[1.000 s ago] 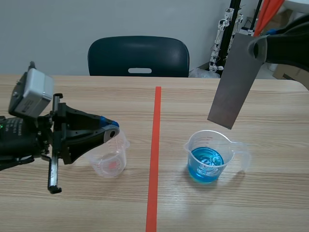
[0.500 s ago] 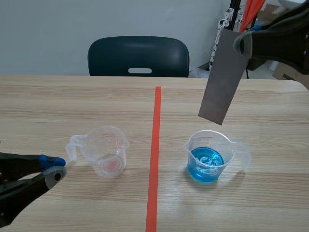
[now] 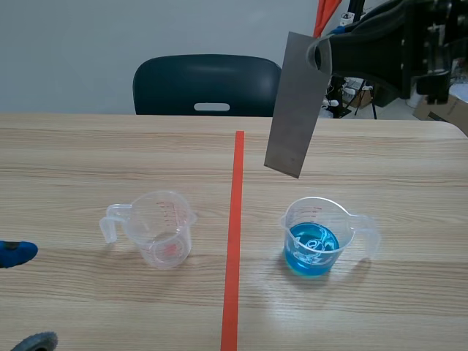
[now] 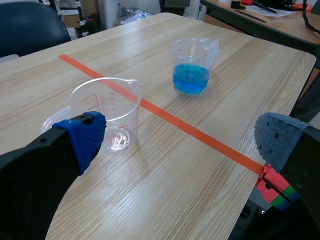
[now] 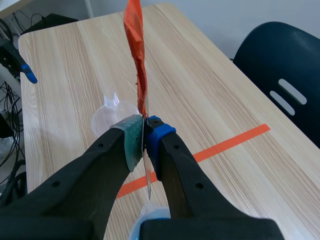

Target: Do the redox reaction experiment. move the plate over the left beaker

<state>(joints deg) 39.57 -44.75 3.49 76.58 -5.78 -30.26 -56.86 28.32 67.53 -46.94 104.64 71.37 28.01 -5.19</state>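
A grey metal plate (image 3: pixel 293 107) hangs in the air, tilted, behind and just left of the blue-liquid beaker (image 3: pixel 313 238), not far right of the tape line. My right gripper (image 3: pixel 322 54) is shut on its upper end. In the right wrist view the plate (image 5: pixel 139 60) runs edge-on ahead of the right gripper (image 5: pixel 144 131), with an orange strip at its upper end. The clear left beaker (image 3: pixel 158 227) stands empty except for a reddish spot inside. My left gripper (image 4: pixel 180 140) is open, with the left beaker (image 4: pixel 107 111) ahead of its blue pad; in the scene view only its fingertips (image 3: pixel 16 252) show.
An orange-red tape line (image 3: pixel 234 241) divides the table between the two beakers. A dark chair (image 3: pixel 210 85) stands behind the far edge. The blue beaker (image 4: pixel 192 65) sits beyond the tape from the left gripper. Equipment stands off the back right corner.
My left gripper has moved away from the left beaker, drawn back to the near left corner and opened. The right arm has carried the plate leftward and higher, toward the tape line.
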